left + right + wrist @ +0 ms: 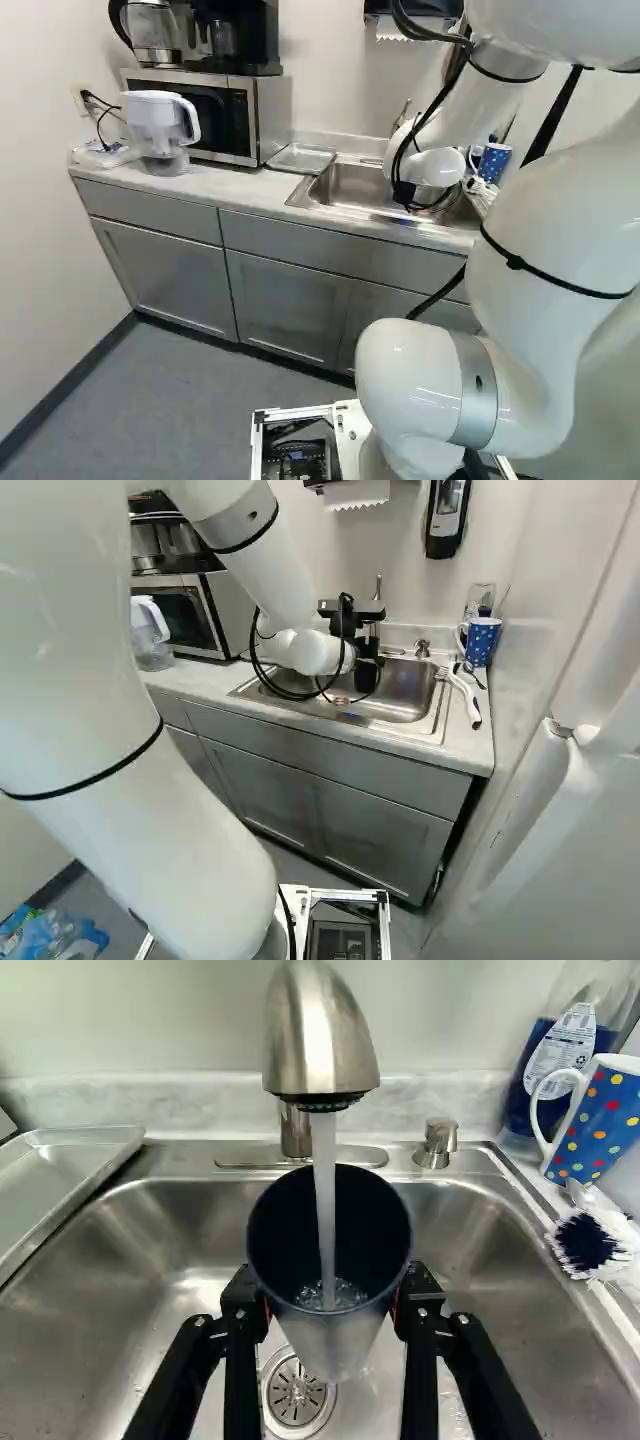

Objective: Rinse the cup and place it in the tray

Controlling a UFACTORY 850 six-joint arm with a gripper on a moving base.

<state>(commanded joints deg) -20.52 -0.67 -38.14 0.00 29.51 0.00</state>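
Observation:
My gripper (pixel 366 662) is over the sink in the right base view, its fingertips hard to make out. In the wrist view both fingers of my gripper (pixel 333 1305) press the cup (pixel 330 1345) from two sides, shut on it. The cup has a dark inside and a silvery outside, and its mouth faces up toward the faucet (pixel 320 1030). A stream of water (pixel 325 1190) falls from the faucet into the cup, bubbling at the bottom. The metal tray (pixel 302 158) lies on the counter beside the sink, on the microwave side; the wrist view shows its near part.
Around the cup is the steel sink (pixel 120 1250), with a drain (pixel 297 1395) below. A dotted blue mug (pixel 600 1120), a soap bottle (pixel 560 1055) and a brush (pixel 585 1242) stand or lie beside it. The microwave (pixel 215 115) and a water pitcher (pixel 160 125) are beyond the tray.

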